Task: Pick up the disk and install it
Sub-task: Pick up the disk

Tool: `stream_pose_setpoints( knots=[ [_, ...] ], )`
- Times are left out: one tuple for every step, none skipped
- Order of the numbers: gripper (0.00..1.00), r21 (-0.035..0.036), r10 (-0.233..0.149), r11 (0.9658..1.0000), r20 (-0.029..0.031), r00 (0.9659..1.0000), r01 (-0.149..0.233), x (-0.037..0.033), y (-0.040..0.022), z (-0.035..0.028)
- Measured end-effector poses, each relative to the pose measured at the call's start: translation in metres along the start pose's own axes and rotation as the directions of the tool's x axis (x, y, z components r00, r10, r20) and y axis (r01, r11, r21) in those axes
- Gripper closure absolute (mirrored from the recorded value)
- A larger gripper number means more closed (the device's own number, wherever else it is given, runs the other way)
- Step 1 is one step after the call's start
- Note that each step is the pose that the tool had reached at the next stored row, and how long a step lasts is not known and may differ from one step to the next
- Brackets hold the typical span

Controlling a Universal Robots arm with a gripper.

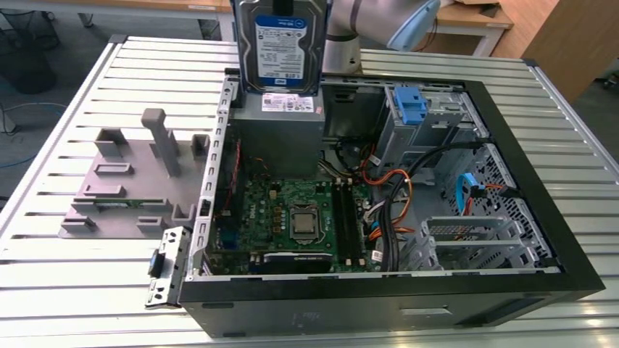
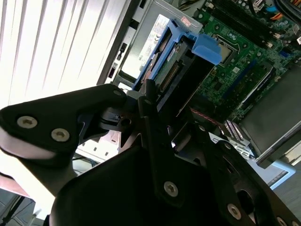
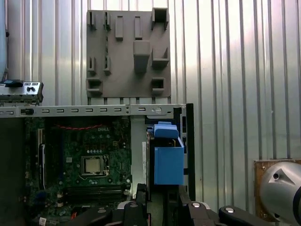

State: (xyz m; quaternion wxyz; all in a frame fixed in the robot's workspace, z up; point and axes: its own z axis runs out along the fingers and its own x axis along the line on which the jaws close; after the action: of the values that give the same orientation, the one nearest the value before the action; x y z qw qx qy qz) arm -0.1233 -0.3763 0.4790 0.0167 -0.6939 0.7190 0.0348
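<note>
While the disk (image 1: 278, 45) stands upright on edge above the grey metal box (image 1: 280, 119) in a corner of the open computer case (image 1: 566, 254), its label faces the exterior camera; in the second wrist view the gripper (image 2: 141, 101) seems pinched on the disk's end, though the contact is partly hidden; the motherboard (image 1: 290, 210) lies below; a grey fixture plate (image 1: 126, 181) rests on the slatted table (image 1: 58, 275) at the exterior view's left.

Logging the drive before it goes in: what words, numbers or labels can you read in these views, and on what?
No text reads clearly enough to quote.
On the disk, the blue-and-white label: print too small to read.
On the grey box, the white sticker: blurred.
On the motherboard: markings too small to read.
</note>
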Motion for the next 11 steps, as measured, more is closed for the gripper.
stream_pose_setpoints(
  knots=[
    [0.65, 0.0001, 0.0, 1.0, 0.0001, 1.0, 0.0, 0.0016, -0.0004, -0.0001],
    [0.65, 0.0001, 0.001, 1.0, 0.0001, 1.0, -0.001, 0.0032, -0.0008, -0.0002],
    [0.65, 0.0001, 0.001, 1.0, 0.0001, 1.0, -0.001, 0.0047, -0.0012, -0.0004],
    [0.65, 0.0002, 0.001, 1.0, 0.0001, 1.0, -0.001, 0.0062, -0.0015, -0.0004],
    [0.65, 0.0002, 0.001, 1.0, 0.0001, 1.0, -0.001, 0.0075, -0.0019, -0.0005],
    [0.65, 0.0002, 0.002, 1.0, 0.0002, 1.0, -0.002, 0.0085, -0.0023, -0.0006],
    [0.65, 0.0002, 0.002, 1.0, 0.0001, 1.0, -0.002, 0.0093, -0.0026, -0.0007],
    [0.65, 0.0002, 0.002, 1.0, 0.0001, 1.0, -0.002, 0.0099, -0.0028, -0.0008],
    [0.65, 0.0003, 0.002, 1.0, 0.0002, 1.0, -0.002, 0.0103, -0.003, -0.0008],
    [0.65, 0.0003, 0.002, 1.0, 0.0002, 1.0, -0.002, 0.0104, -0.0031, -0.0008],
    [0.65, 0.0003, 0.002, 1.0, 0.0001, 1.0, -0.002, 0.0104, -0.0031, -0.0008]
  ],
)
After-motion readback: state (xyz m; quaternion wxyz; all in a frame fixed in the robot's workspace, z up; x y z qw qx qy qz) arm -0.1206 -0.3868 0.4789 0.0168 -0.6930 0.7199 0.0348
